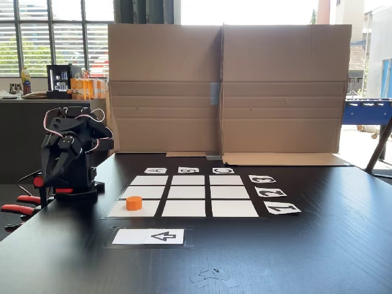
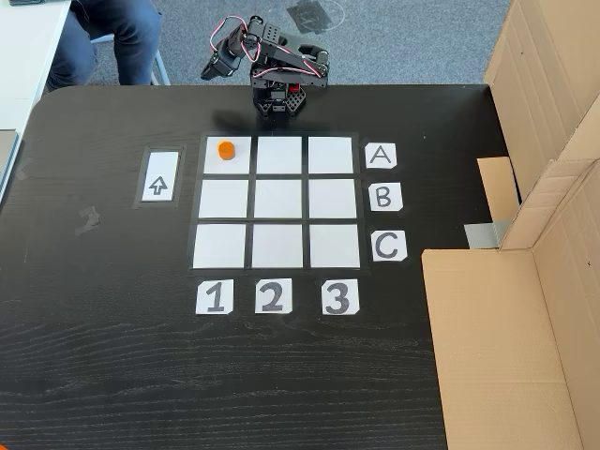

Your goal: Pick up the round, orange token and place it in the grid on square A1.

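From my remote seat I read everything off the grid [image 2: 277,202], which lies flat on the dark bench [image 2: 112,356]. The token [image 2: 225,149] sits inside square A1 [image 2: 228,161], the corner cell in line with the "A" card [image 2: 381,156] and the "1" card [image 2: 214,296]. In the overhead fixed view the token is in the upper part of that cell, near the edge that faces the arm; in the low fixed view the same token [image 1: 134,203] stands upright on the grid's [image 1: 190,193] near left cell [image 1: 131,208], flat top up, touching nothing but the white square.

The arm [image 2: 277,70] stands just beyond the grid's A row, folded down on its base at the bench edge. In the low fixed view the arm [image 1: 67,153] is to the left of the grid, its fingers [image 1: 50,174] hanging downward and well apart from the token. I see nothing held in them, but I cannot tell whether they are parted or closed: they are dark against a dark body in both fixed views.

The arrow card [image 2: 158,176] lies just beside the grid on the A1 side, outside the cells. Cardboard sheets [image 2: 525,281] stand past the lettered side of the grid. A person's legs in blue trousers [image 2: 112,37] show beyond the bench corner, off to the arm's side of the grid.
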